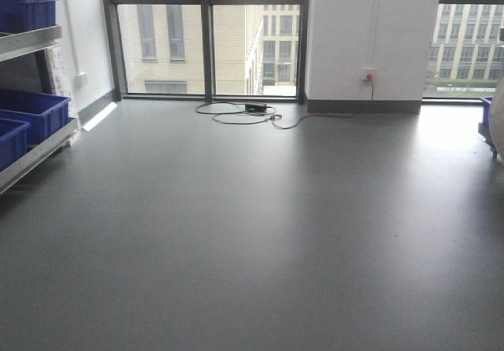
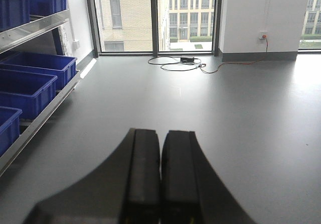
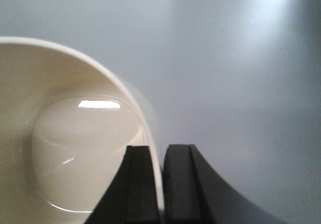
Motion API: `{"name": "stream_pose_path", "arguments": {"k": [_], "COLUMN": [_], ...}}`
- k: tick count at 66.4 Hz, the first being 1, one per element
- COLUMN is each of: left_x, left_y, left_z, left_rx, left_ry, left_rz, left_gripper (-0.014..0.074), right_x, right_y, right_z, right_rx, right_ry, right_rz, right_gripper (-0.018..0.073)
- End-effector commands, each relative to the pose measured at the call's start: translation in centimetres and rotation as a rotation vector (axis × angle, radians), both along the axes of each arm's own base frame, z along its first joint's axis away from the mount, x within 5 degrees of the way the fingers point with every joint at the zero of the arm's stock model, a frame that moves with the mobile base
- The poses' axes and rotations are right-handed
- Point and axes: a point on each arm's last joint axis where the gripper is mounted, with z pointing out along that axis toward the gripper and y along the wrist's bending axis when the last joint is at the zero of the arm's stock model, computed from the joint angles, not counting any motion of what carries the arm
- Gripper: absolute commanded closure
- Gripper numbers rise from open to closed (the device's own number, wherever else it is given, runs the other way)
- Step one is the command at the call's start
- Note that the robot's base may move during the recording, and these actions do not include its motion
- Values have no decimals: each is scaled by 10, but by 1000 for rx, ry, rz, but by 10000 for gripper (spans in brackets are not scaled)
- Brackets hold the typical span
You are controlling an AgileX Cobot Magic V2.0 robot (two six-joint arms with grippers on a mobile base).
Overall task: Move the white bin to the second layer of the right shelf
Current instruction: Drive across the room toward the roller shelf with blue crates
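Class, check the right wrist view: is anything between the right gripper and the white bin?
Nothing visible. The right gripper pinches the wall of the white bin, one finger inside and one outside.

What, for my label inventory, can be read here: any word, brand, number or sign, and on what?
No readable text anywhere.
The blue crates, white bin, left pincer and right pincer show no lettering; the wall socket is too small to tell.
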Motion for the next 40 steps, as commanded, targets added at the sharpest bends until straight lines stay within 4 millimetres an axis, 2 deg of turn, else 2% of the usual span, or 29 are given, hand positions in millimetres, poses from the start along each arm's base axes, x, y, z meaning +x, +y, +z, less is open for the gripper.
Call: {"name": "stream_pose_path", "arguments": {"k": [1,40], "left_x": [0,0], "left_y": [0,0], "left_z": [-4,-4], "left_rx": [-8,-8], "left_ry": [-65,-65], "left_rz": [-3,-3], "left_gripper": [512,512], "right_x": [4,4], "right_y": [0,0], "right_z": [17,17], "right_rx": [9,9], "right_ry": [-115,-115], "right_rz": [-9,-9], "right_gripper": [503,503]}}
